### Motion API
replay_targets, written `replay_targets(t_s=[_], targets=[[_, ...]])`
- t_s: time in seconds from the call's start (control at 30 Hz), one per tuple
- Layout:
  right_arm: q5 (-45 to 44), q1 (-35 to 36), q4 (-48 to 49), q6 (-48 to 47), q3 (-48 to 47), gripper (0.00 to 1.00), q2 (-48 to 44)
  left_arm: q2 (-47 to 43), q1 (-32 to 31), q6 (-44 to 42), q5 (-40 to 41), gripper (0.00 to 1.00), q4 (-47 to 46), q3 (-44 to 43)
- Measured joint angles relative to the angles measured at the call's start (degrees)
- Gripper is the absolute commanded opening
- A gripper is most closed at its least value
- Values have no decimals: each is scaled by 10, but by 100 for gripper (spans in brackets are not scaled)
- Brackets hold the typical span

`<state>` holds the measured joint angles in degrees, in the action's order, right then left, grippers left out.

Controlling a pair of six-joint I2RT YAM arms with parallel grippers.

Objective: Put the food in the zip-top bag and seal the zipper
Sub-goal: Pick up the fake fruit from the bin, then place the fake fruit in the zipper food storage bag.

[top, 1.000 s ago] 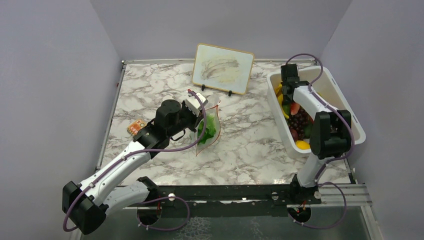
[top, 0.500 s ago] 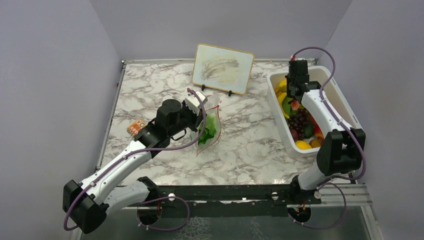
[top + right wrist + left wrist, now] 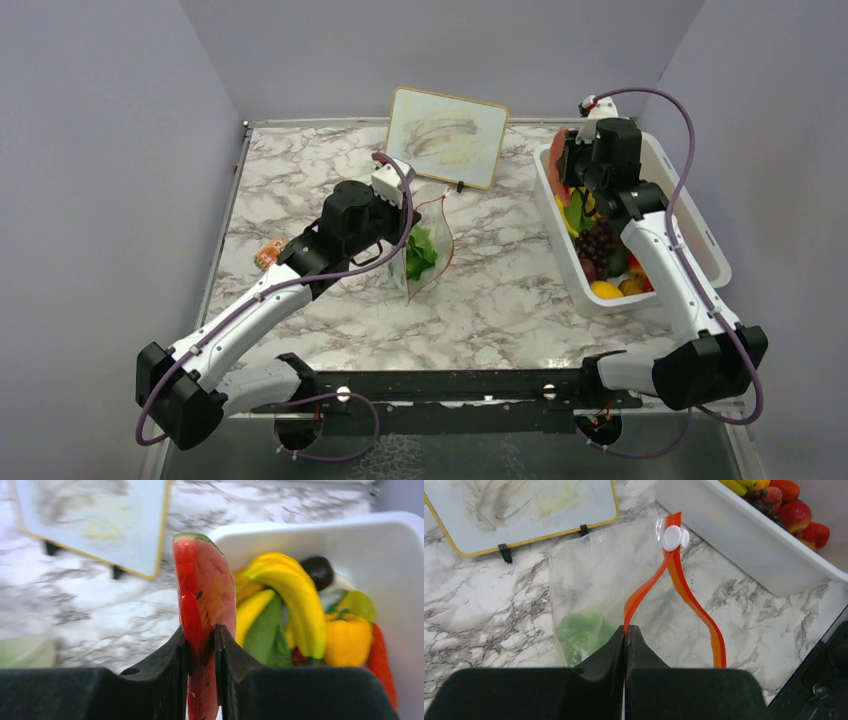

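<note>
The clear zip-top bag (image 3: 428, 262) stands on the marble table with green lettuce (image 3: 418, 252) inside; the lettuce also shows in the left wrist view (image 3: 580, 632). My left gripper (image 3: 405, 218) is shut on the red-orange zipper (image 3: 676, 577) strip at one side of the mouth (image 3: 625, 630). The mouth gapes open, with a white slider (image 3: 672, 537) at its far end. My right gripper (image 3: 570, 165) is shut on a red watermelon slice (image 3: 205, 585), held above the far-left rim of the white tub (image 3: 700, 235).
The tub holds bananas (image 3: 295, 597), dark grapes (image 3: 597, 243), a yellow pepper (image 3: 347, 637) and red pieces. A yellow-framed board (image 3: 445, 135) stands on clips behind the bag. A small orange card (image 3: 270, 255) lies at the left. Grey walls close in three sides.
My right gripper has risen out of the tub with the watermelon slice and moved toward the tub's far-left corner. My left gripper has lifted the bag's mouth and shifted it right.
</note>
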<state>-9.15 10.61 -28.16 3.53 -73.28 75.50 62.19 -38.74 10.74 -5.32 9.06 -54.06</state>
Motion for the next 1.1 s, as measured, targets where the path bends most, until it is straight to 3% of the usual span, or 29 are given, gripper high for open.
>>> replay_targets(t_s=[0.3,0.6,0.83,1.1], targets=[[198,36,59,58,42,7,-87,43,0,38,23,0,-2,-31],[402,90,153,169,142,7,-159,64,0,53,26,0,-5,-39],[474,190,224,247,200,7,-169,63,0,51,18,0,-21,-39],[482,232,231,299,210,7,-109,25,0,2,-29,0,-84,8]])
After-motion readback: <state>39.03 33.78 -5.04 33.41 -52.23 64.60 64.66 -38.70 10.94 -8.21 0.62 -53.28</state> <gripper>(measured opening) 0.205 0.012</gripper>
